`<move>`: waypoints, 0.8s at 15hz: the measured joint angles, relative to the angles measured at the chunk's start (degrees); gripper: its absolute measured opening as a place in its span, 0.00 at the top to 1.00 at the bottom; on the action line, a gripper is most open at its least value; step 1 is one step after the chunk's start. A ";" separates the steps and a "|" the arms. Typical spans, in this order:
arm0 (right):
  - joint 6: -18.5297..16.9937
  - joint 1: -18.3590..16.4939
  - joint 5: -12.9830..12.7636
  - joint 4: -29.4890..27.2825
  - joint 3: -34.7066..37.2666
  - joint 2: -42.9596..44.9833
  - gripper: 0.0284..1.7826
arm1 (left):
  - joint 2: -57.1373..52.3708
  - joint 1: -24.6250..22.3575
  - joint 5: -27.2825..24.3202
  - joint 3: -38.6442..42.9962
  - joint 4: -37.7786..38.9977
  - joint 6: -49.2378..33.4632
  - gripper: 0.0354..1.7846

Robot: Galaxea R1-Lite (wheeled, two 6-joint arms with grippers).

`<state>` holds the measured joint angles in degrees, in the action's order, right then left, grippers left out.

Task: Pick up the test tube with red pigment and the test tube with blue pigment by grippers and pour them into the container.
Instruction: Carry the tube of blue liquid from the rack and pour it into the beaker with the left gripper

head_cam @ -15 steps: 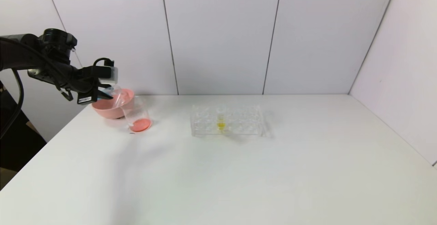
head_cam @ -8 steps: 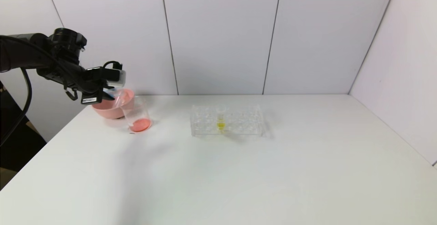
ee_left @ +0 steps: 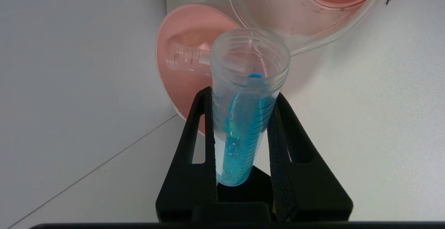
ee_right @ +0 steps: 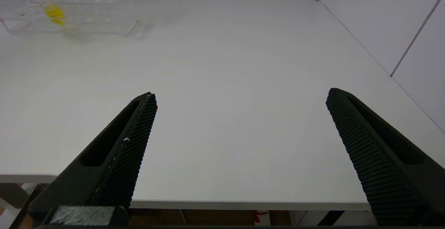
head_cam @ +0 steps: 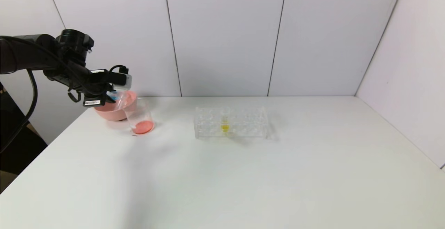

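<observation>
**A:** Fingers first, since they're closest: the right gripper sits spread wide with nothing in it, low by the near edge of the table. Parked, I'd guess, because this pour only needs 1 arm.

**B:** And the left?

**A:** The left gripper is clamped on the test tube with blue pigment, mid-body, mouth tipped toward the container at the far left. Blue liquid sits along the lower wall and stops short of the lip, nothing has spilled.

**B:** Container already has stuff in it?

**A:** Yep, orange-red liquid pooled at the bottom. So red looks done. An emptied tube lies in the pink bowl right behind it, probably the discard spot.

**B:** Anything else?

**A:** Clear rack mid-table, 1 yellow tube left in it, not needed.
</observation>
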<state>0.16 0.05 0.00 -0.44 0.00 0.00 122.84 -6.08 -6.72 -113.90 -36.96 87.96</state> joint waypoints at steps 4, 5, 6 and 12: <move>0.00 0.00 0.00 0.00 0.00 0.00 0.00 | 0.11 0.85 4.08 0.00 -0.79 0.09 0.77; 0.00 0.00 0.00 0.00 0.00 0.00 0.00 | 0.12 0.91 4.29 0.00 -0.82 0.27 0.77; 0.00 0.00 0.00 0.00 0.00 0.00 0.00 | 0.12 1.07 4.51 0.00 -0.82 0.79 0.77; 0.00 0.02 0.00 0.00 0.00 0.00 0.00 | 0.22 1.51 4.61 -0.05 -0.72 1.10 0.77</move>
<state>0.16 0.07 0.00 -0.44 0.00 0.00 123.06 -4.57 -2.11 -113.95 -37.68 89.05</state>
